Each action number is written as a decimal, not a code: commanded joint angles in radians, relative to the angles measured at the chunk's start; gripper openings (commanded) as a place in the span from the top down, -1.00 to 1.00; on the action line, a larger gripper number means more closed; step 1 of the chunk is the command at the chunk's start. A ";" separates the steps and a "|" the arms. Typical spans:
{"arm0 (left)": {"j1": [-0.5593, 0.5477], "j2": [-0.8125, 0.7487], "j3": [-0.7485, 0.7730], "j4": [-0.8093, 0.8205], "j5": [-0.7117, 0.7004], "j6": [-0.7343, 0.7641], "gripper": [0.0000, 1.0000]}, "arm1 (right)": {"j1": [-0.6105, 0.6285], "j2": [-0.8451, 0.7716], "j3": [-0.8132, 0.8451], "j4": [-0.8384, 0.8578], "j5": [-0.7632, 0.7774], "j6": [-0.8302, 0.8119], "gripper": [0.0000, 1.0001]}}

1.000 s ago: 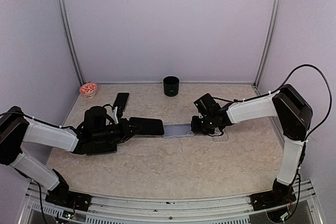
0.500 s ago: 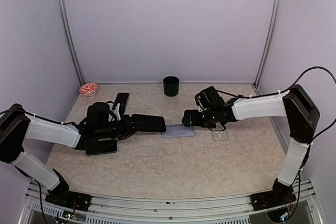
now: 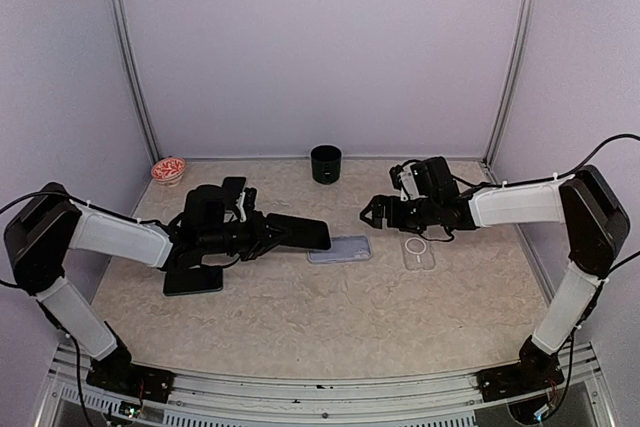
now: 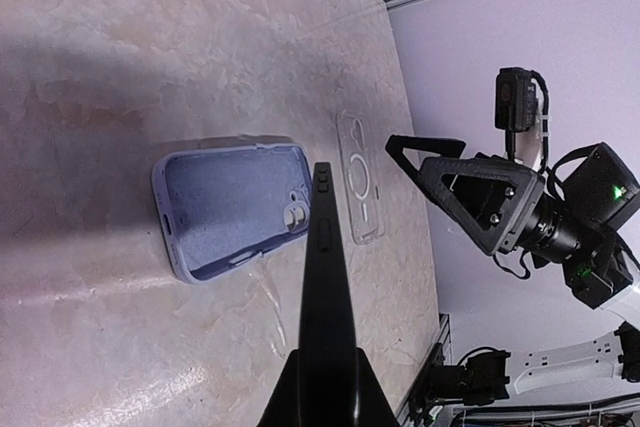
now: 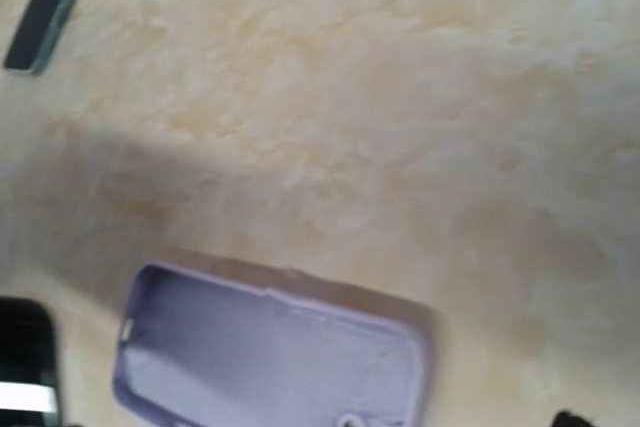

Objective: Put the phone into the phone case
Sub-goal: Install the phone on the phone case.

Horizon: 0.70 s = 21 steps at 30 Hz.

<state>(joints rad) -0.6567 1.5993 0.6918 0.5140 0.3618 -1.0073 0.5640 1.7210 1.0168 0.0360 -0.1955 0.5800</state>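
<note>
One phone (image 3: 300, 233) matters here, and it is in your grip: a dark, thin slab held out above the surface (image 3: 300, 317). Its far end reaches over the left end of the lavender case (image 3: 340, 248), which lies open side up near the middle. The left gripper (image 3: 262, 232) has its jaws clamped on the phone's near end. The left wrist view shows the phone edge-on, side buttons toward the camera.

Judge the phone stiff, fairly heavy for its size and slick, so the long overhang may let it pivot in the grip; move gently. The case looks soft and light. Nothing pins it, so it will likely skate when you press a corner in.

The right gripper (image 3: 372, 213) hovers just beyond the case, jaws apart and empty, near enough to steady it. Right of the case lies a clear case (image 3: 420, 252); keep off it. A black cup (image 3: 325, 163), a second phone (image 3: 232, 190) and a small bowl (image 3: 168, 169) sit farther back, well apart from your path. The near half of the surface gives you room.
</note>
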 commanded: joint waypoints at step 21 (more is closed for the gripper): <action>-0.077 0.262 0.253 0.022 0.048 -0.064 1.00 | -0.058 0.091 -0.029 0.130 -0.334 0.089 -0.99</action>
<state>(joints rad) -0.7292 1.8381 0.8879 0.4919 0.3935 -1.0664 0.5194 1.7889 0.9951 0.1257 -0.4831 0.6537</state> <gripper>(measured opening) 0.072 0.996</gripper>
